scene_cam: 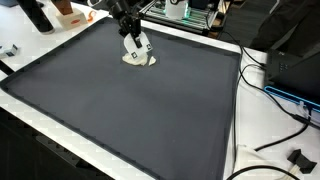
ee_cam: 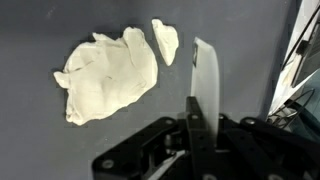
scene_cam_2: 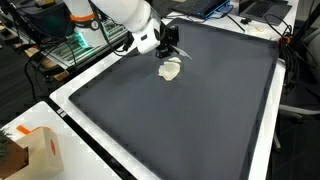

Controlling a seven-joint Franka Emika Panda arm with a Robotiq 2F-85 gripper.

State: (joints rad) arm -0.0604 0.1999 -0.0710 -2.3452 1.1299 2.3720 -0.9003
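Observation:
A crumpled cream-white lump of dough or clay (ee_cam: 105,75) lies on the dark grey mat (ee_cam: 60,150), with a small separate cream piece (ee_cam: 165,40) just beside it. It shows in both exterior views (scene_cam: 141,59) (scene_cam_2: 171,70) near the mat's far edge. My gripper (ee_cam: 203,108) is shut on a thin flat white strip (ee_cam: 206,70) that sticks out past the fingers, right of the lump. In both exterior views the gripper (scene_cam: 136,45) (scene_cam_2: 168,46) hovers right over the lump; I cannot tell if the strip touches it.
The mat (scene_cam: 120,110) (scene_cam_2: 200,115) covers a white table. Black cables (scene_cam: 280,125) and a plug (scene_cam: 298,158) lie along one side. A cardboard box (scene_cam_2: 30,152) stands at a corner. My arm and equipment (scene_cam: 40,12) crowd the far edge.

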